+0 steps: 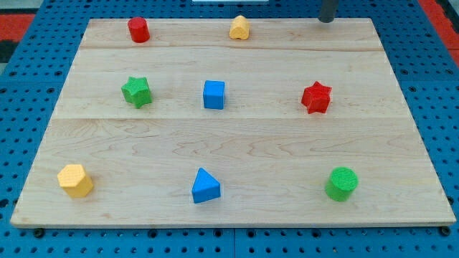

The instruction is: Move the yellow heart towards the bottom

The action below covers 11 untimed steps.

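Note:
The yellow heart [239, 28] sits near the top edge of the wooden board [237, 136], a little right of centre. My tip [327, 19] shows at the view's top right as a short grey rod end, at the board's top edge. It is well to the right of the yellow heart and apart from it, touching no block.
A red cylinder [138, 30] is at top left. A green star [136, 92], blue cube [214, 94] and red star [316, 97] form a middle row. A yellow hexagon [75, 180], blue triangle [206, 186] and green cylinder [342, 183] lie along the bottom.

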### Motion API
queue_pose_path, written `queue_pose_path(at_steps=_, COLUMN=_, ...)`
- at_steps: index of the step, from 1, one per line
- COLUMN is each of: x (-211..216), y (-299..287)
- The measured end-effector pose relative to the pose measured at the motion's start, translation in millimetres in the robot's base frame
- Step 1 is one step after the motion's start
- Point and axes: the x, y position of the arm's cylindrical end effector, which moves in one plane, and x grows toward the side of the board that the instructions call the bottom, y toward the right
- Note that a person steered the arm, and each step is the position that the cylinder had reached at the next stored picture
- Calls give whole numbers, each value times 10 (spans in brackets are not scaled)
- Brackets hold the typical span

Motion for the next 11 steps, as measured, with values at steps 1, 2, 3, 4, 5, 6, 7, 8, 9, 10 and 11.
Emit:
queue_pose_path(at_steps=1, x=1, y=-160)
queue_pose_path(at_steps=2, x=22, y=-1201)
queue_pose_path(at_steps=3, x=23, y=-2224)
queue_pose_path(at_steps=4, x=86, y=-2488)
queue_pose_path(at_steps=5, x=484, y=-2469)
queue_pose_path(at_steps=6, x=807, y=-2620)
queue_pose_path(at_steps=7, x=883, y=-2965)
queue_pose_path(at_steps=8, x=1102, y=-2896)
queue_pose_path(at_steps=9, x=1131, y=-2412)
queue_pose_path(at_steps=10, x=1128, y=-1983)
queue_pose_path(at_steps=11, x=984, y=-2135)
